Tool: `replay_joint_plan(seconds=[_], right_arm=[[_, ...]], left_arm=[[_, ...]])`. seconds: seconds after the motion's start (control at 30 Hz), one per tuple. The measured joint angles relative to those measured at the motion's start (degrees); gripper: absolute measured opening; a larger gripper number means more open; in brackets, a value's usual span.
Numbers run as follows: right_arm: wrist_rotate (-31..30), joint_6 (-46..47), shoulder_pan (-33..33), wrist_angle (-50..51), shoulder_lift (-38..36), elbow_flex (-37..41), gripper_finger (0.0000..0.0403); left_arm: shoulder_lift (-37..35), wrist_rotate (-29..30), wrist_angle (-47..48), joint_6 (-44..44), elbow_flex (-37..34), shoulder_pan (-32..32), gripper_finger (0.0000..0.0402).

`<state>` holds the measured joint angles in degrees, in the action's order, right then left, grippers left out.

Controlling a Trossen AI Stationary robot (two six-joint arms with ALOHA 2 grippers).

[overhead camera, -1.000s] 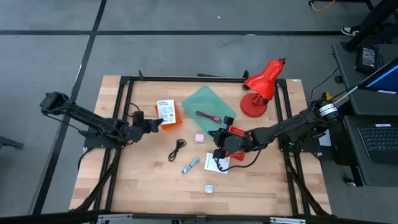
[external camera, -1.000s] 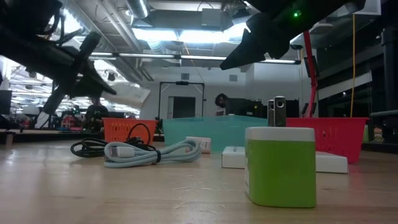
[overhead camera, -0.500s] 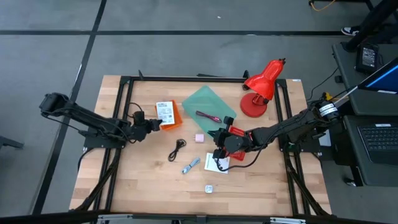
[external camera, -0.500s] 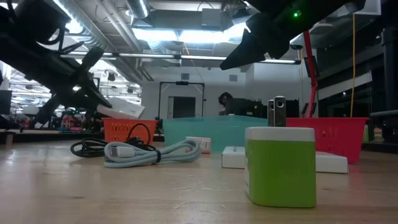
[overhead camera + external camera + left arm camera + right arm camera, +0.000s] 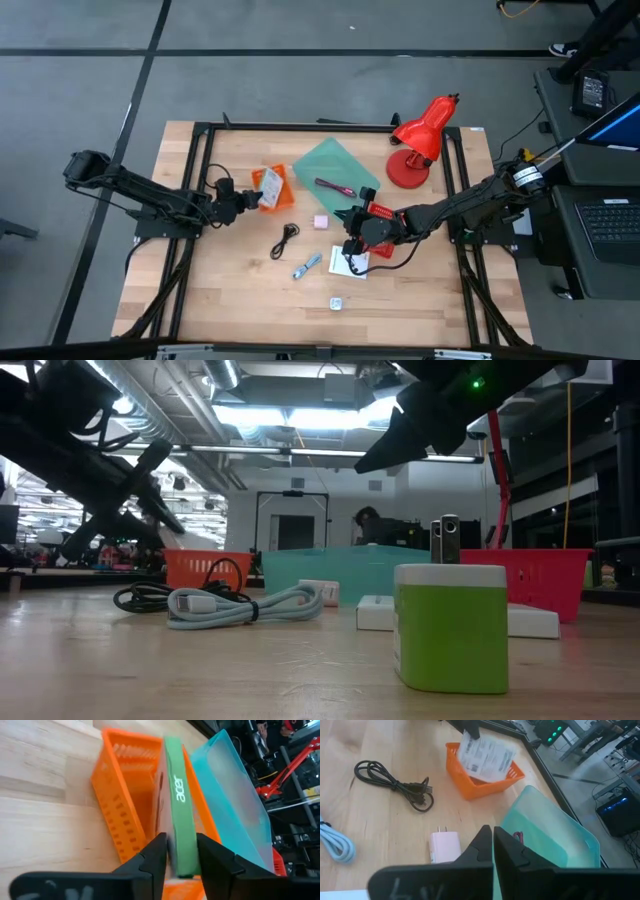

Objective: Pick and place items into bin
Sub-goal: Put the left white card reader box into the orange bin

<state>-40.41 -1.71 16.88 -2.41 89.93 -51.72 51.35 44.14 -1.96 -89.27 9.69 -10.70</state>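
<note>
Left hand [image 5: 179,857] pinches green-edged acer packet [image 5: 180,815] over orange bin [image 5: 127,810]. Lower inside walls, then release. Right hand [image 5: 493,842], fingers pressed together, hovers near teal bin [image 5: 555,837].

Three bins are sitting on the desk [image 5: 240,290]: one orange basket [image 5: 276,188], one teal bin [image 5: 335,170] and one red bin. One red lamp [image 5: 420,140] is standing at the far right corner. One black cable [image 5: 285,238], one maroon cable [image 5: 334,187] and one pale blue cable [image 5: 306,265] are lying there. One pink cube [image 5: 320,221], one small pale square [image 5: 336,302], one white packet on the desk [image 5: 350,262] and one white card over the basket [image 5: 485,752] are showing. Two arms are reaching in.
</note>
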Motion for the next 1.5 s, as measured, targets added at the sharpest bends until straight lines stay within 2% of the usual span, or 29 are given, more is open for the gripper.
replay_joint_plan(seconds=[0.17, 0.33, 0.73, 1.0, 1.17, 1.37, 1.5], right_arm=[[0.0, 0.1, 0.0, 0.04, 0.0, 0.0, 0.0], [-0.01, 0.12, 0.0, 0.08, 0.0, 0.0, 0.0], [0.0, 0.13, 0.0, 0.1, 0.0, 0.01, 0.0], [0.0, 0.14, 0.0, 0.15, 0.0, 0.02, 0.0], [0.0, 0.18, 0.0, 0.13, 0.0, 0.0, 0.0], [0.0, 1.28, 0.0, 0.12, 0.0, 0.02, 0.0], [0.0, 1.28, 0.0, 0.12, 0.0, 0.02, 0.0]], left_arm=[[-0.02, 1.38, -0.47, 1.77, 0.0, 0.0, 0.0117], [-0.02, 1.84, -4.91, 6.86, 0.0, 0.0, 0.0124], [-0.53, 2.86, -7.32, 12.32, 0.0, 0.0, 0.0109], [-3.57, -1.96, -7.34, 18.59, 0.0, -0.02, 0.0094], [-3.98, -2.77, -7.13, 21.43, 0.0, -0.01, 0.0097], [-4.0, -6.18, -2.56, 18.83, 0.0, -0.02, 0.0101], [-4.1, -6.29, 0.94, 15.57, 0.13, 0.0, 0.0098]])
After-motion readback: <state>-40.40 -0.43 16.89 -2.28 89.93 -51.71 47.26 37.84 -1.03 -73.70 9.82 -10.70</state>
